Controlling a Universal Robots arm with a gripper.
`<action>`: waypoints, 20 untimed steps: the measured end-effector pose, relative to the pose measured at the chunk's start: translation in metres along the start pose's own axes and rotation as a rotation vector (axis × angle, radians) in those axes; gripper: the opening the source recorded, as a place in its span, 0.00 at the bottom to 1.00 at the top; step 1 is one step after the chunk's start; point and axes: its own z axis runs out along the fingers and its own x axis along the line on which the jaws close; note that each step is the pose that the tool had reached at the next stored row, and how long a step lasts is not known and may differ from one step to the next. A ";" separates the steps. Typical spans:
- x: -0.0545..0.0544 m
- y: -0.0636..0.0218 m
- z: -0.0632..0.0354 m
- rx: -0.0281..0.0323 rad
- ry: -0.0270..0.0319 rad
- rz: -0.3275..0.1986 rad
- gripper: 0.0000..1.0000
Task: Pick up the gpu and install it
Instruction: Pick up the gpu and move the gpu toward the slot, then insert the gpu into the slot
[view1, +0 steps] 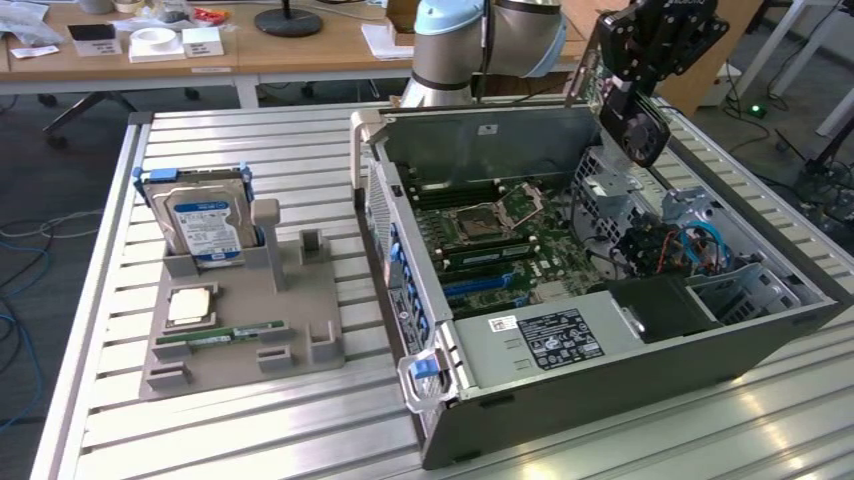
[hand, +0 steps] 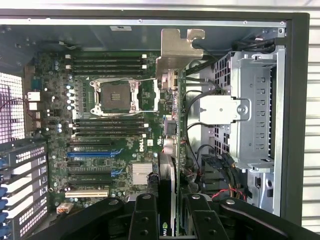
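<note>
Desks crowd the back of the room, and nearer me a slatted metal table (view1: 267, 150) carries an open computer case (view1: 601, 385). Above the case's far corner the end effector (view1: 625, 92) is closed on the gpu (view1: 633, 125), gripping one end so the card hangs down with its fan facing out. In the wrist view the fingers (hand: 145, 220) pinch the card from either side. It shows edge-on there, with its silver bracket (hand: 176, 55) at the far end. The card is in the air, clear of the motherboard (view1: 494, 235), roughly over the strip between the board and the drive cage (hand: 255, 100). The pick-up looks done. The seating is not, since the expansion slots (hand: 90, 154) stand bare. Off to the exterior view's left, a grey holder (view1: 307, 300) holds the hard drive (view1: 200, 215) and memory stick (view1: 220, 338).
</note>
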 end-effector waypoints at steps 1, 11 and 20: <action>0.000 0.0000 0.0000 0.0000 0.0000 0.000 0.26; -0.004 0.0001 0.0001 0.0000 0.0000 0.000 0.26; -0.004 0.0001 0.0001 -0.0001 0.0000 0.000 0.26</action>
